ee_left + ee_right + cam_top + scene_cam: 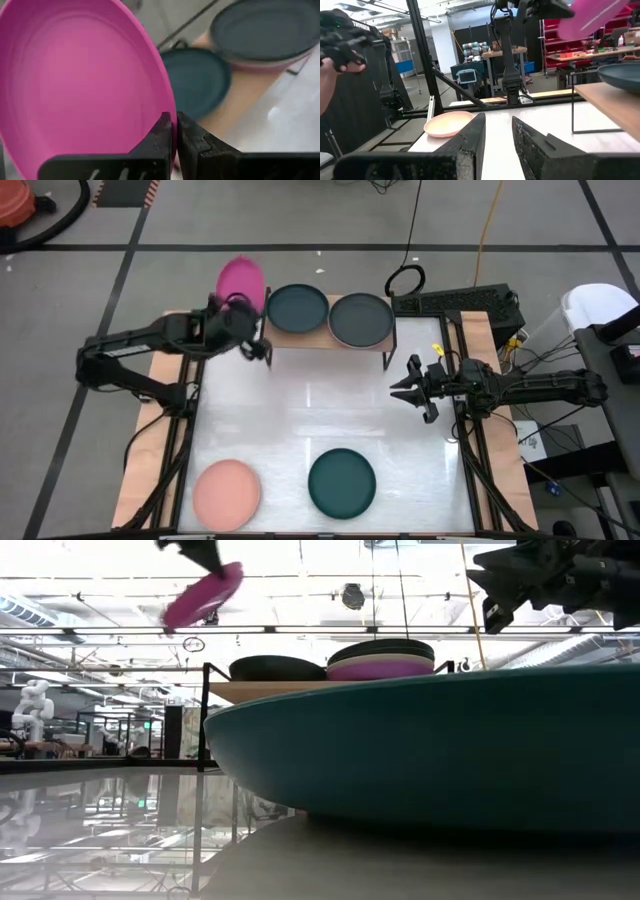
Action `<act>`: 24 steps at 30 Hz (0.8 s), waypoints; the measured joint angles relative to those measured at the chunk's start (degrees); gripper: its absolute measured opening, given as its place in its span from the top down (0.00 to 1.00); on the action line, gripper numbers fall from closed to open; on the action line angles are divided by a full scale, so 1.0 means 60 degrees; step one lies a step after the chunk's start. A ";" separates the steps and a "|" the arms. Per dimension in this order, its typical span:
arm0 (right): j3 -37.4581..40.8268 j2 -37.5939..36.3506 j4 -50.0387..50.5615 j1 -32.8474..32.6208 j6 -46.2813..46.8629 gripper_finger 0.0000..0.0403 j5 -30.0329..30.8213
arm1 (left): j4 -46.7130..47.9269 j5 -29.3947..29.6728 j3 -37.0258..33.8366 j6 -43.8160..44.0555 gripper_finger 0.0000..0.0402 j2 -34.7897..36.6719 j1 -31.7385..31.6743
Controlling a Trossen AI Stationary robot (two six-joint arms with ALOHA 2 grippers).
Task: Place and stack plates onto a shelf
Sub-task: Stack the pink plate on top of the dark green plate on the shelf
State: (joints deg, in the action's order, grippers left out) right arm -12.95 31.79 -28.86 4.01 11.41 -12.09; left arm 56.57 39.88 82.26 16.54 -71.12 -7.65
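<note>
While my left gripper (173, 132) is clamped on the rim of the magenta plate (240, 282), the plate hangs tilted in the air just beside the left end of the shelf (300, 333), above shelf height in the low view. On the shelf: a dark teal plate (298, 307) at left, a charcoal-topped stack (360, 318) at right with purple visible lower in it. A salmon pink plate (226, 491) and a second teal plate (341, 483) sit on the table's (320, 410) near side. My right gripper (413, 388) waits over the table's right part, fingers apart, holding nothing.

Handling judgement: the plate looks stiff, light, matte and not very slippery. An edge pinch is the only hold; it may pivot about the pads, so I should level it before setting down on the teal plate.
</note>
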 joint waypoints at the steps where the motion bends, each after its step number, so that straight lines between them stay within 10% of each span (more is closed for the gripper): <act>1: 0.0000 -0.0001 -0.0028 0.0000 -0.0015 0.81 0.0021 | -0.0510 -0.0254 0.0095 -0.0859 0.98 -0.0164 -0.0143; 13: 0.0000 0.0000 -0.0088 0.0000 -0.0010 0.81 0.0261 | -0.2418 -0.4318 0.1244 -0.4950 0.98 -0.3160 -0.1998; 24: 0.0000 0.0000 -0.0056 0.0000 -0.0014 0.81 0.0256 | -0.1079 -0.4347 0.1585 -0.5314 0.96 -0.4241 -0.2028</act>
State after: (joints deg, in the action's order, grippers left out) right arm -12.95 31.79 -29.19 4.01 11.33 -10.56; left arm 50.10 13.80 91.77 -15.34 -96.56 -19.82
